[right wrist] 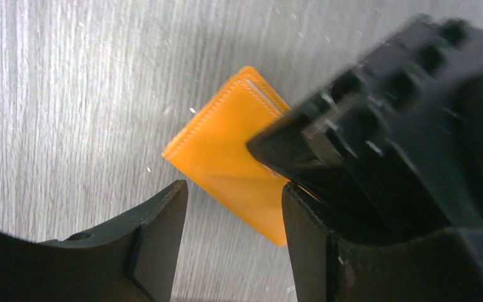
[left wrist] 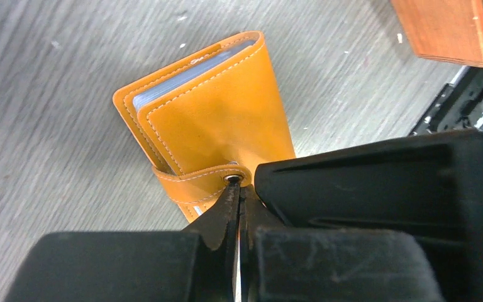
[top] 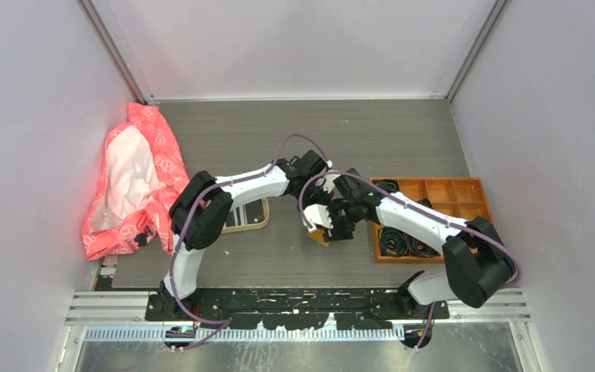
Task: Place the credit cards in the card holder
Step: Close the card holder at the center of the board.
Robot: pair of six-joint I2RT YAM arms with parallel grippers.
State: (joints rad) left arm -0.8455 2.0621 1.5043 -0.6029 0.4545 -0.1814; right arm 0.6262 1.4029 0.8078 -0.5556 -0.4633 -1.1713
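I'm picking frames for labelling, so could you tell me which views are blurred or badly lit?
Left wrist: card holder sharp, stitching crisp. Right wrist: left hand smeared, tabletop grain clear. Top external: pink bag glows, oversaturated.

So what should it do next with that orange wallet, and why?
Probably lift the left gripper straight off the snap. The card holder lies folded shut, pale credit cards tucked inside, its tab wrapped round to the snap, and the right gripper hangs open above it.

A robotics lab cell: plain white panels (top: 302, 46) enclose a grey tabletop (top: 294, 139) bearing robot arms (top: 244, 184).
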